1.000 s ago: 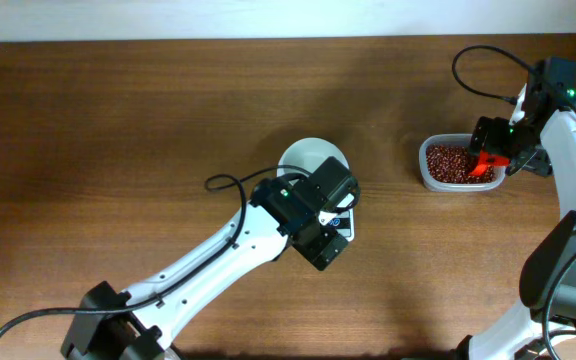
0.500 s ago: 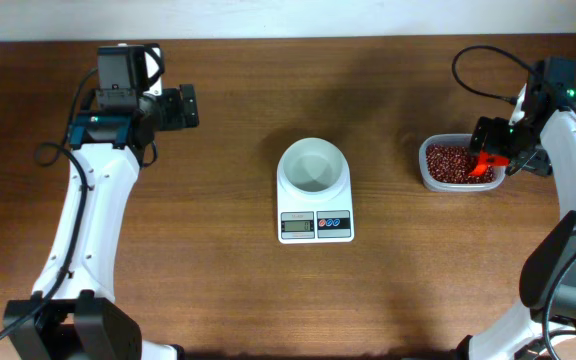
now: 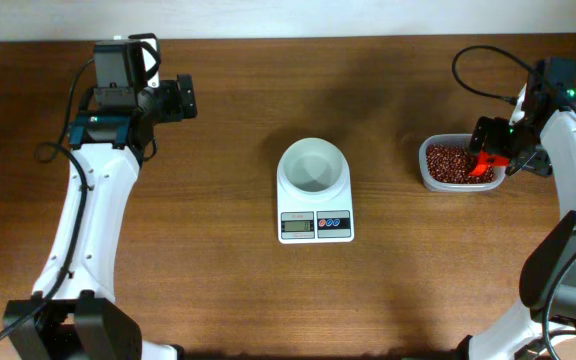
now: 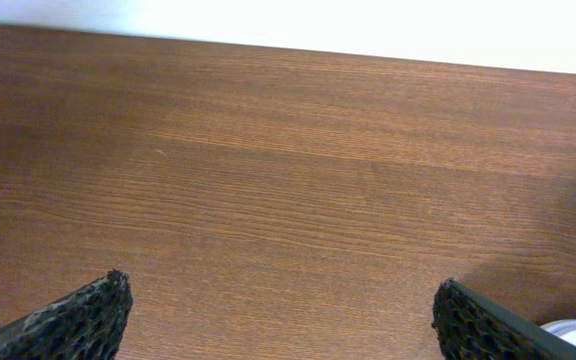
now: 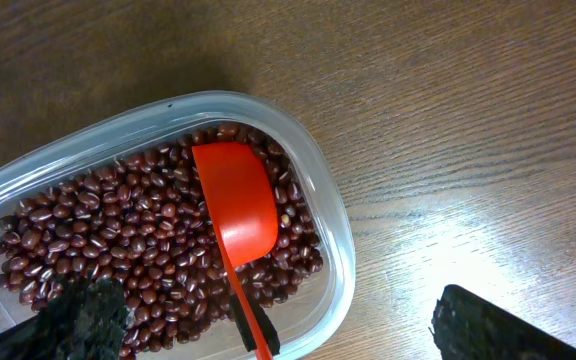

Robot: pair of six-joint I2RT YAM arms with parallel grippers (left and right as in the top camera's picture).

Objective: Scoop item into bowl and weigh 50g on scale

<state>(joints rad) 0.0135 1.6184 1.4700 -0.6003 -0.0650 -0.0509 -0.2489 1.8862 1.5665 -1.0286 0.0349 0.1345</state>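
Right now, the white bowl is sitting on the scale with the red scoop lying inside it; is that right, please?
Not quite: the bowl is on the scale, but the red scoop lies in the clear tub of beans, as the right wrist view shows.

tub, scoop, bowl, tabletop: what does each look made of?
Tub: probably clear plastic; the beans show through its wall, and the rim is slightly glossy.
Scoop: red-orange plastic by the look of it, with a smooth, even colour.
Bowl: white and smooth; could be ceramic or plastic, cannot tell.
Tabletop: wood or wood-look laminate; grain lines and a satin glare.
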